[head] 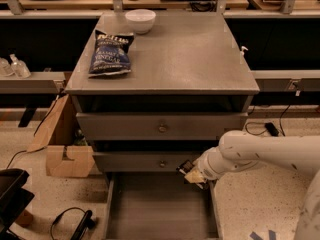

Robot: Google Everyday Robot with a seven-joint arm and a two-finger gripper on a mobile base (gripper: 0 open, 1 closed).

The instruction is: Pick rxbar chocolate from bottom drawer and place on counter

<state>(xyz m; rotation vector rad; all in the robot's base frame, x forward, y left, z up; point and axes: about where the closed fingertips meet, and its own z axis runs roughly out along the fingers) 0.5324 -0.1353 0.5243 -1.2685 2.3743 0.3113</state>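
The bottom drawer [160,209] stands pulled open below the cabinet, and its grey floor shows nothing on it. My gripper [190,173] is at the drawer's back right corner, just above its rim and next to the middle drawer's front. It is shut on a small dark bar with pale markings, the rxbar chocolate [185,167]. The counter [185,54] is the flat grey top of the cabinet, well above the gripper.
A large blue chip bag [111,53] and a white bowl [140,20] sit on the counter's left and back. Two upper drawers with knobs [162,128] are closed. A cardboard box [65,156] and cables lie on the floor at left.
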